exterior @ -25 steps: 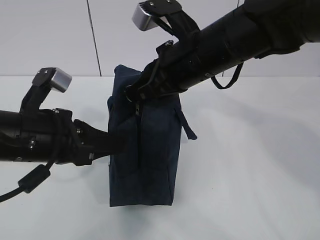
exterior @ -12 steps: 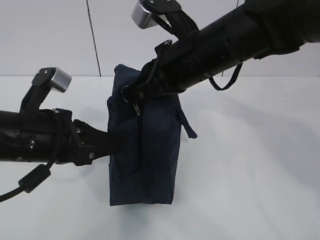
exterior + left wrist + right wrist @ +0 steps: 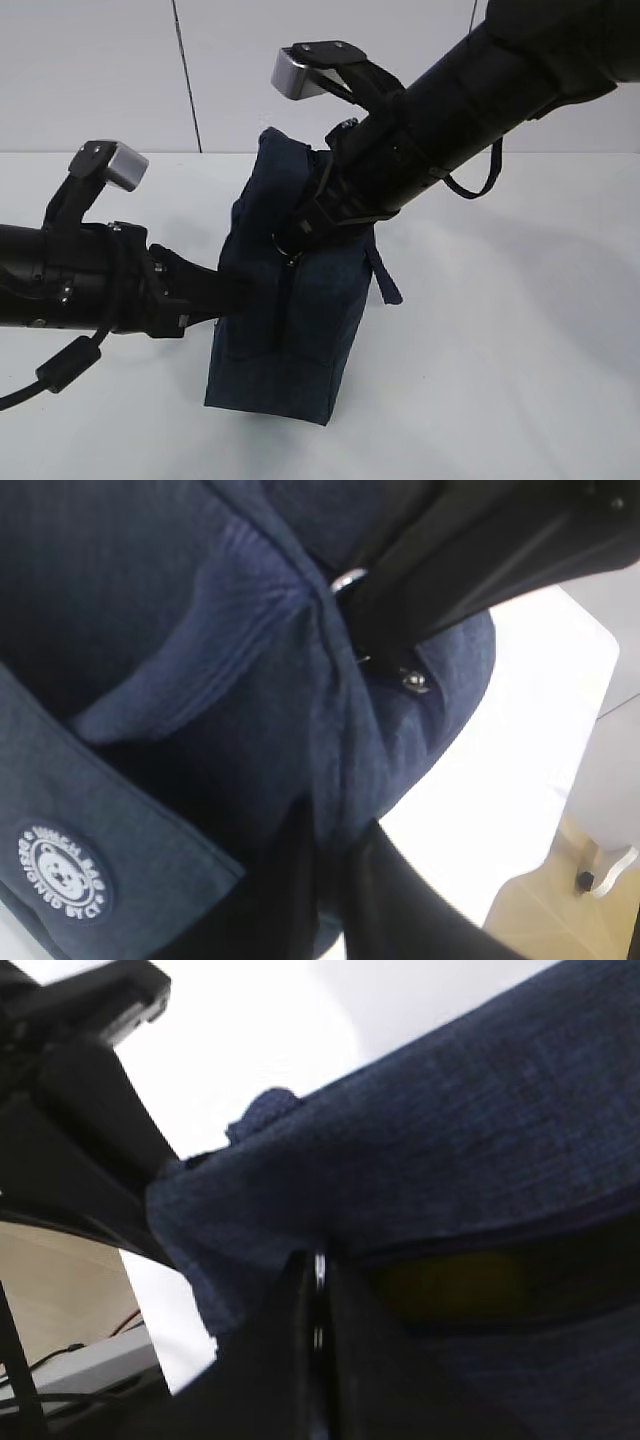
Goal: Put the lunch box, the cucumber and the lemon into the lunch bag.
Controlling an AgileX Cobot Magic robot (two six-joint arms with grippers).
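The right fingers [image 3: 318, 1310] are pinched shut on the zipper's metal ring, and the boxy dark navy fabric lunch bag [image 3: 290, 330] hangs below them. The left fingers [image 3: 335, 880] pinch a fold of its side. The bag stands tall and tilted on the white table [image 3: 520, 330]. Something yellow [image 3: 450, 1285], maybe the lemon, shows through the zipper gap.

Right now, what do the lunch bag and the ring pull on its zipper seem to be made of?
The lunch bag looks like woven fabric, dark navy and matte: the left wrist view shows a fine ribbed weave, soft folds and a stitched round badge. The ring pull looks like metal, probably steel: thin, silvery, with a bright glint. A coated finish cannot be ruled out.
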